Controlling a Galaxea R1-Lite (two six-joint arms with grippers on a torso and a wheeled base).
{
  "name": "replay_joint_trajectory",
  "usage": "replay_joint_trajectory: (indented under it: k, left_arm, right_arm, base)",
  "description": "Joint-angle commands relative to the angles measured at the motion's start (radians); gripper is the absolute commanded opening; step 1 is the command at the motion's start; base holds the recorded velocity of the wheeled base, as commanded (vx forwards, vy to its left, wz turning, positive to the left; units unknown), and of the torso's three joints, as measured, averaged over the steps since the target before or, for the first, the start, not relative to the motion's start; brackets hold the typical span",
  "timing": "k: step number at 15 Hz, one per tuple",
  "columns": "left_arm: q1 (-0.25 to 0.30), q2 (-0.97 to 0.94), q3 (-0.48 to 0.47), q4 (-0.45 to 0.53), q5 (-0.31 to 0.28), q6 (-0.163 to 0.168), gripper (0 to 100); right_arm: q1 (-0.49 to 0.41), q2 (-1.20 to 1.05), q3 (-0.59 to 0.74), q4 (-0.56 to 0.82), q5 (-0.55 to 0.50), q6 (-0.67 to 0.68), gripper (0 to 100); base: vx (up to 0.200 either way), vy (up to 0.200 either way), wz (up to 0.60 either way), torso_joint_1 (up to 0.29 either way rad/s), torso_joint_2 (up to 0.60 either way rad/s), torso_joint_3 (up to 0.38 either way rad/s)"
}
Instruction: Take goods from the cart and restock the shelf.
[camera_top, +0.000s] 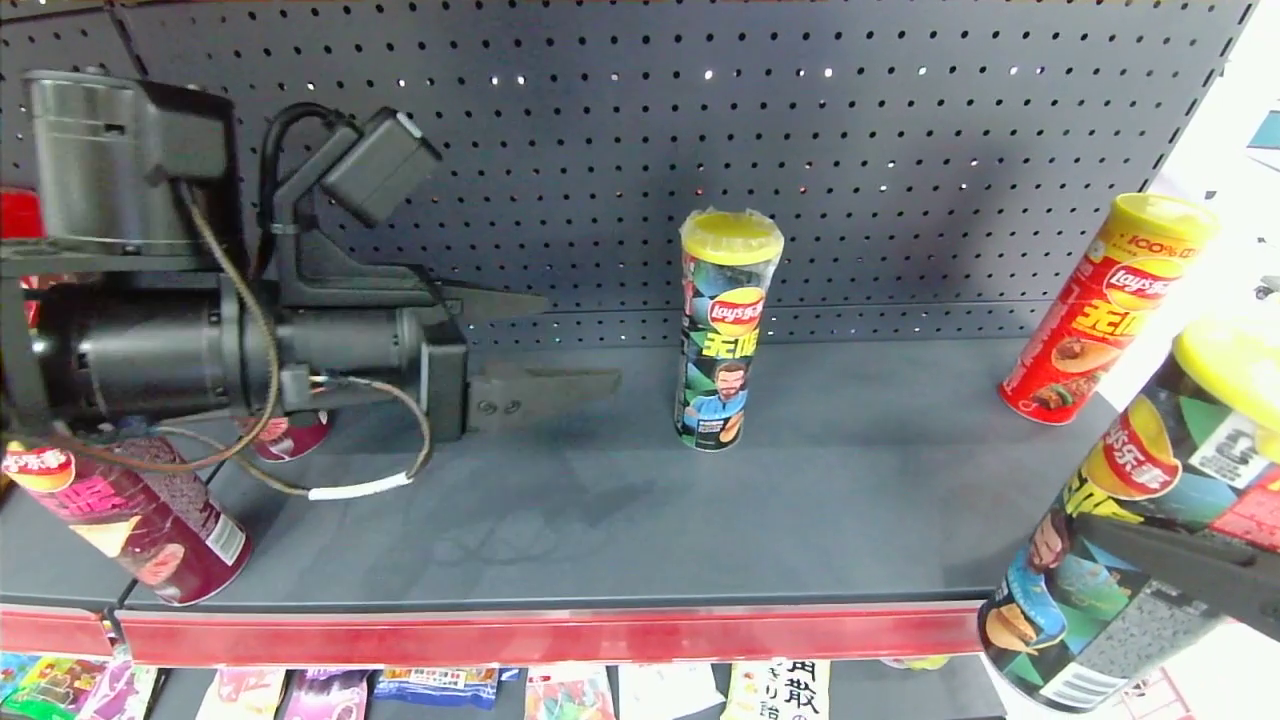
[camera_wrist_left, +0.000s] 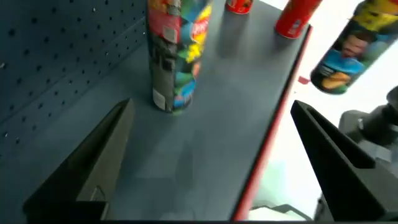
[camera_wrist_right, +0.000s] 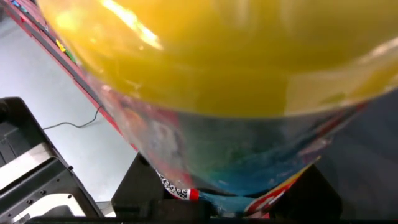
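On the grey shelf (camera_top: 800, 500), in front of the perforated back panel (camera_top: 800, 120), a standing can (camera_top: 728, 330) with a yellow lid and green-and-black print is seen upright near the middle, touching nothing else. To the robot's left of it, the left claw (camera_top: 580, 340) is held level above the shelf surface, its 2 fingers spread apart with nothing between them. Its tips are pointed toward the standing can and are short of it. At the shelf's right end a red can (camera_top: 1100, 310) is shown leaning, its yellow lid tipped toward the right. At the left end a maroon can (camera_top: 130, 520) is tilted at the front edge, and part of a 2nd maroon can (camera_top: 290, 437) is visible beneath the left arm. Off the shelf's right front corner, beyond the red edge strip (camera_top: 550, 635), a held can (camera_top: 1120, 500) of the same green-and-black print is clamped in the right claw (camera_top: 1170, 560), tilted with its yellow lid upward. Below the shelf, 1 row of coloured packets (camera_top: 430, 690) is shown.
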Motion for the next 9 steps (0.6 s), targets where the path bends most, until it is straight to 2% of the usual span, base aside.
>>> replay_joint_trajectory:
  k: [1, 4, 6, 9]
  left_arm:
    - [-0.006, 0.152, -0.095, -0.003, 0.000, 0.002, 100]
    - [-0.007, 0.212, -0.129, -0.005, -0.003, 0.022, 100]
    - [-0.009, 0.295, -0.208, -0.016, -0.008, 0.049, 100]
    - [-0.036, 0.378, -0.331, -0.012, -0.012, 0.045, 100]
  right_arm:
    - [0.001, -0.008, -0.009, 0.000, 0.002, -0.001, 0]
    - [0.001, -0.008, -0.015, 0.000, 0.002, -0.001, 0]
    - [0.000, -0.010, -0.015, 0.000, 0.001, -0.001, 0]
    - [-0.002, -0.011, -0.015, 0.000, -0.001, 0.002, 0]
  base:
    - [0.000, 0.000, 0.00, 0.000, 0.00, 0.000]
    - [0.000, 0.000, 0.00, 0.000, 0.00, 0.000]
    - [0.000, 0.000, 0.00, 0.000, 0.00, 0.000]
    - [0.000, 0.000, 0.00, 0.000, 0.00, 0.000]
